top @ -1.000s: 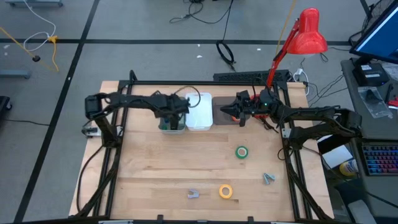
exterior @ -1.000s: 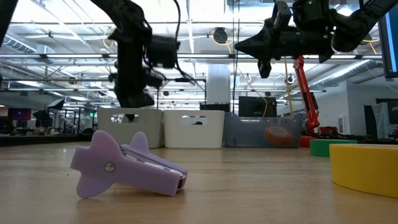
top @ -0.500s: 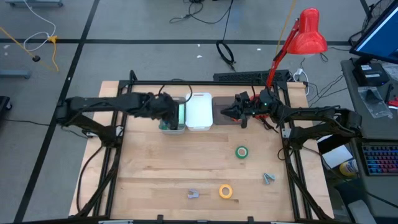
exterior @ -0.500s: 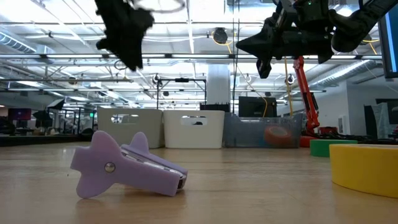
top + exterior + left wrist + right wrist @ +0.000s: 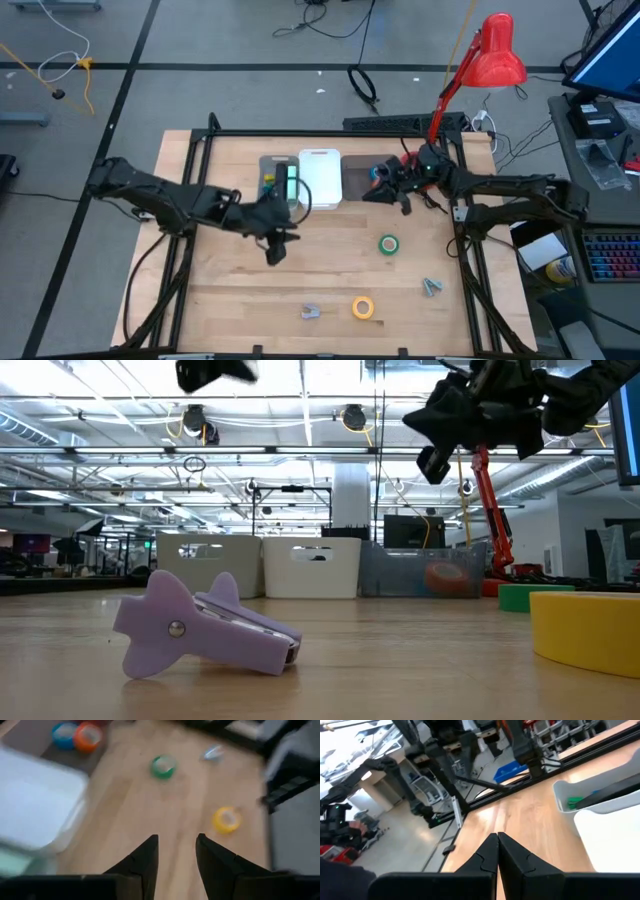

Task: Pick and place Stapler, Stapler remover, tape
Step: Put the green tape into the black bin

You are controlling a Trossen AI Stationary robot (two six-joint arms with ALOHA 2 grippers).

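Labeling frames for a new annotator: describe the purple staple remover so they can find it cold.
Start at the wooden table in the high view and go to its near edge, opposite the row of bins. The purple staple remover lies there just left of the yellow tape roll. It is the only lilac, winged, claw-shaped piece; the similar remover farther right is grey-green.

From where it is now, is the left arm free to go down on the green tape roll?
Probably yes. The left hand is open and empty over bare wood, and the green tape roll lies flat in the open with nothing between them.
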